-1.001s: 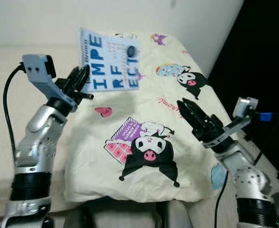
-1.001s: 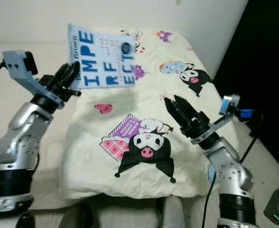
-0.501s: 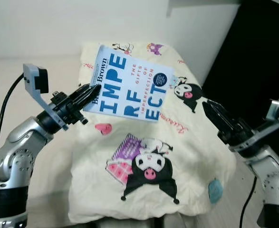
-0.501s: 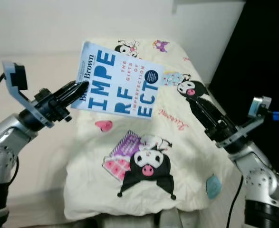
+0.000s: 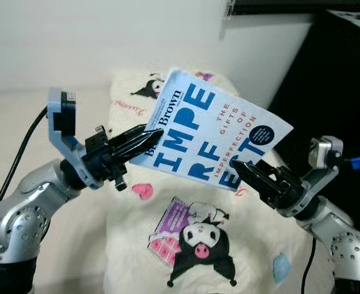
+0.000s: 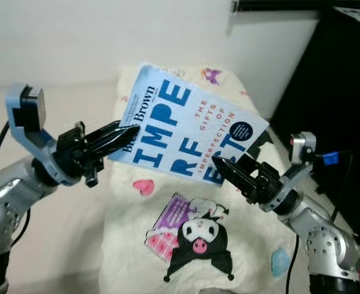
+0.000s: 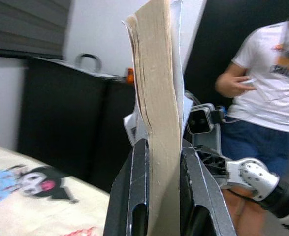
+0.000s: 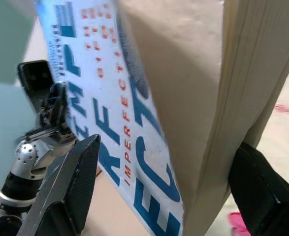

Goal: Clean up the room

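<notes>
Your left tool (image 5: 144, 138) pinches the book (image 5: 213, 138) at its top edge, by the author's name — in the left wrist view the two black fingers (image 7: 134, 196) press flat against both sides of the page block. The book hangs in the air above the bed, tilted, its pale blue cover with large blue letters facing the head camera.

Your right tool (image 6: 232, 171) sits at the book's lower corner, on the side away from the left tool. Its fingers are spread, one on each side of the corner: in the right wrist view one finger (image 8: 73, 184) lies over the cover side and the other over the back, with the page edges between them. You can't tell from these views whether either finger actually touches the book.

Below the book lies a cream blanket (image 5: 137, 245) printed with black-and-pink cartoon figures and a pink heart, spread over the bed. A white wall rises behind it, and a dark cabinet stands to your right.

In the left wrist view a person (image 7: 267, 108) in a white T-shirt and blue shorts stands beyond your right arm, hands held near the chest.
</notes>
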{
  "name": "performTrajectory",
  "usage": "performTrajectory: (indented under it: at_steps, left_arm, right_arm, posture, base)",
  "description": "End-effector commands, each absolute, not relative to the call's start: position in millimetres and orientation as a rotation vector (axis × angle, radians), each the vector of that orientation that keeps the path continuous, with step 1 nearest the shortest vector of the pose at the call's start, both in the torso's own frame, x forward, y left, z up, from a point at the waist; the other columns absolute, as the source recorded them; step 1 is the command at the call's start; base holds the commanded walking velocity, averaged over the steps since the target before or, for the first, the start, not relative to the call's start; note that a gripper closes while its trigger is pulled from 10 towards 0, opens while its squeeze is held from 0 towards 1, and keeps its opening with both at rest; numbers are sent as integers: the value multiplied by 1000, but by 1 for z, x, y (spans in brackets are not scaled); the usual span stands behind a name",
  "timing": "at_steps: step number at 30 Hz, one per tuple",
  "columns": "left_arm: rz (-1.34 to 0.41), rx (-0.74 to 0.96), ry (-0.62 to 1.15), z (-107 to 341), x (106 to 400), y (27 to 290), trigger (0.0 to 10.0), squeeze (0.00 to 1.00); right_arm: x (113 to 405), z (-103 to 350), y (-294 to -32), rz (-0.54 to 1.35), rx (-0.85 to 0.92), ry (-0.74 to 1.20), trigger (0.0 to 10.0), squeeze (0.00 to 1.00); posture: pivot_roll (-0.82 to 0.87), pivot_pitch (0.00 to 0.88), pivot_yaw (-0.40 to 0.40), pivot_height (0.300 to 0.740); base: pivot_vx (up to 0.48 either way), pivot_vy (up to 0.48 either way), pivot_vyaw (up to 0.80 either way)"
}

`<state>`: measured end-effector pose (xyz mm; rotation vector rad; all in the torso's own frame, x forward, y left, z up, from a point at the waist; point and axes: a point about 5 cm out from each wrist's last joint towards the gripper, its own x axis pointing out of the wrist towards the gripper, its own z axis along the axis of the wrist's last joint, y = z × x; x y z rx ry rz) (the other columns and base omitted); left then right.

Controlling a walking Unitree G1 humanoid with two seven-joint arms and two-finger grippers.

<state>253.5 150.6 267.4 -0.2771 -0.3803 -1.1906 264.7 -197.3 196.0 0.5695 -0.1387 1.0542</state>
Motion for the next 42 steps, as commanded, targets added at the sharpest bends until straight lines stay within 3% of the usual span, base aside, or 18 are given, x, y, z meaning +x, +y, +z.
performTrajectory:
  at_steps: [1, 5, 15, 23, 36, 42]
  left_arm:
    - [-1311, -294, -393, 271, 241, 135, 10000, 0]
    - [-1293, -263, -376, 269, 240, 133, 10000, 0]
    - [-1227, -311, -387, 272, 246, 145, 10000, 0]
    - [-1162, -300, -376, 270, 254, 148, 10000, 0]
    - [-927, -249, -397, 274, 276, 187, 10000, 0]
    - [-966, -306, -443, 278, 272, 188, 10000, 0]
  right_arm:
    - [262, 196, -190, 1094, 571, -117, 10000, 0]
    - [260, 196, -190, 1096, 566, -110, 10000, 0]
    - [259, 195, -189, 1084, 568, -115, 10000, 0]
    - [259, 191, -191, 1057, 568, -105, 10000, 0]
    - [242, 187, -222, 981, 567, -102, 10000, 0]
    - [238, 186, -234, 938, 569, -115, 10000, 0]
  posture:
    - [-117, 117, -49, 721]
    - [-117, 118, -50, 740]
    - [-121, 119, -48, 740]
    - [-121, 119, -49, 740]
    - [-128, 111, -50, 740]
    - [-135, 104, -46, 740]
  base:
    - [-480, 0, 0]
    - [-480, 0, 0]
    - [-287, 0, 0]
    - [0, 0, 0]
    - [0, 0, 0]
    - [0, 0, 0]
